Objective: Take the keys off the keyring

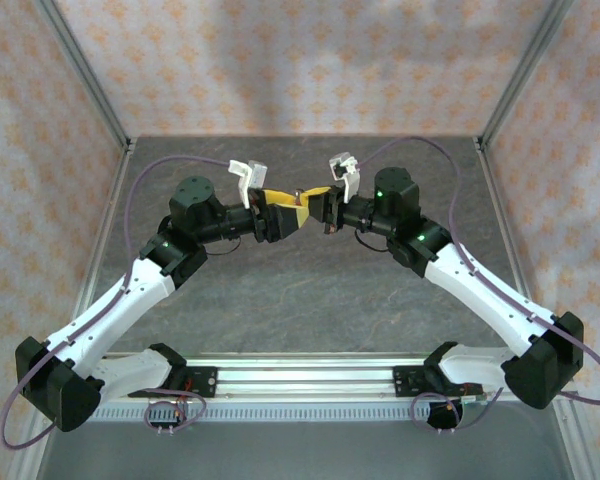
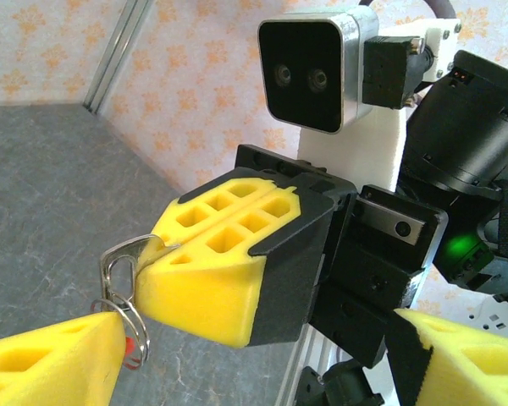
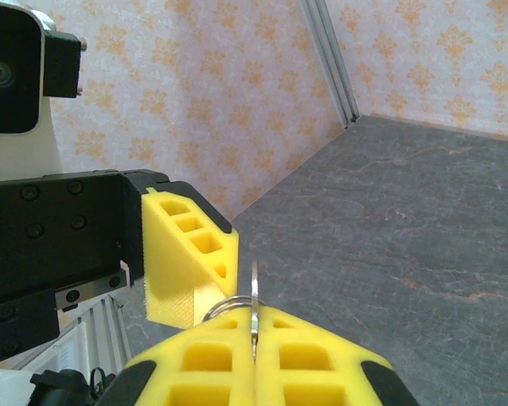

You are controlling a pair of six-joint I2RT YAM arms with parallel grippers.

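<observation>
Mounting rail (image 1: 300, 378): nearest item in the top view; both arms rise from it and lean inward.
Table (image 1: 310, 300): dark stone-look surface under the arms; the grippers meet in the air above it.
Left gripper (image 1: 280, 212): jaws spread. In its wrist view one yellow pad (image 2: 51, 364) sits at the hanging rings and the other is well off to the far side. Whether it touches the rings cannot be told.
Keyring (image 2: 129, 320): held aloft between the two grippers, off the table. Wire rings dangle below a flat metal piece (image 2: 121, 258), key or clip unclear, with a small red bit (image 2: 132, 345) beneath.
Right gripper (image 3: 254, 334): pads pressed together, pinching the keyring by that metal piece.
Back wall (image 1: 300, 70): patterned panel, well apart.
Risk, slip: the hold is thin and at the pad tips; a sideways pull could twist the piece free and drop the bunch.
Risk, miss: the rings hang loose; the left jaws may close on the right pad or on air.
Risk, jam: pulling without threading along the coil would strain the ring and free no key.
</observation>
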